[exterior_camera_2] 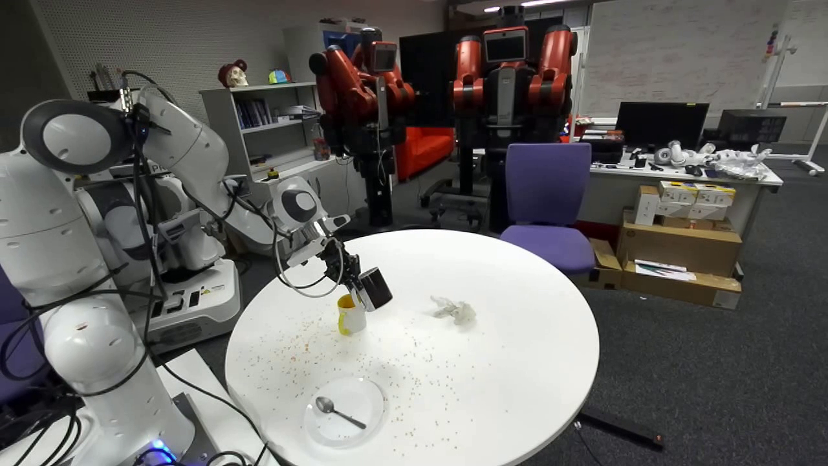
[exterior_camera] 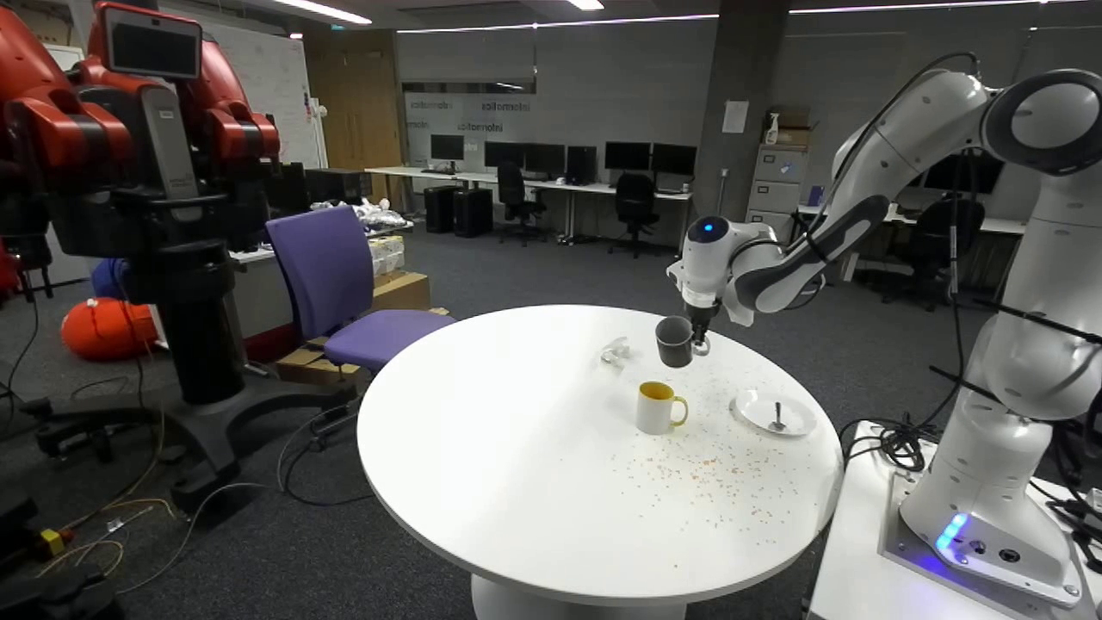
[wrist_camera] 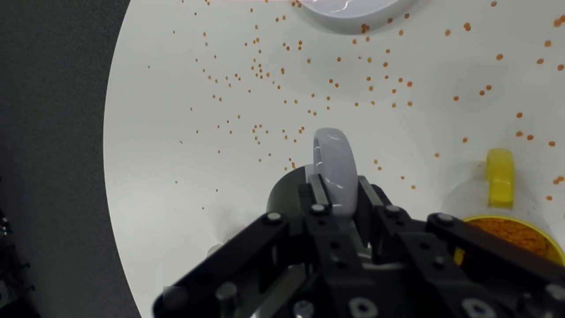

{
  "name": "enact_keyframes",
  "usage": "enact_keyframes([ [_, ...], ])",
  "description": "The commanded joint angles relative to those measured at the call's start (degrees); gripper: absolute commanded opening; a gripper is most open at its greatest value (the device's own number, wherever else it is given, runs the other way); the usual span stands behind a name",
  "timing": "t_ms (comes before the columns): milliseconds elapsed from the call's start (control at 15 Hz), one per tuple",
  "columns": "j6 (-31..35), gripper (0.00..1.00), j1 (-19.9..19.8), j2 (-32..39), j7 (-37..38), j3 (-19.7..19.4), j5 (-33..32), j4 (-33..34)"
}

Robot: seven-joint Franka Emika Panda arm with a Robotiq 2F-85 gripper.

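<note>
The hand (wrist_camera: 341,194) is clamped on the white handle (wrist_camera: 333,150) of a dark mug (exterior_camera_2: 376,288), holding it tilted above the table (exterior_camera: 482,448), near the upright yellow-handled mug (exterior_camera: 653,415). That yellow-handled mug contains orange lentil-like grains (wrist_camera: 512,235); loose grains (wrist_camera: 467,27) lie scattered near it. In an exterior view, a white plate (exterior_camera_2: 366,398) carrying a metal spoon (exterior_camera_2: 326,405) sits on the camera side of the yellow-handled mug, and crumpled translucent wrap (exterior_camera_2: 460,313) lies to that mug's right.

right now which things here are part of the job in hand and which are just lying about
In the job:
dark mug, held tilted above the table
gripper, closed on the mug's handle
yellow-lined mug, perhaps, standing close by

Lying about, it seems:
plate with spoon
crumpled pale scrap
scattered orange grains
</note>
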Motion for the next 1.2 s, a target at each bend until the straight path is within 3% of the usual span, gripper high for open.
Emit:
enact_keyframes([
  [0,-7.7,0.05,2.3,-1.2,-1.3,1.8,-1.3,1.6],
  [667,-22.5,0.05,6.1,-0.3,-5.9,5.5,-2.3,4.5],
  [1133,-26.7,0.05,6.5,2.5,-14.8,6.4,-2.5,7.6],
])
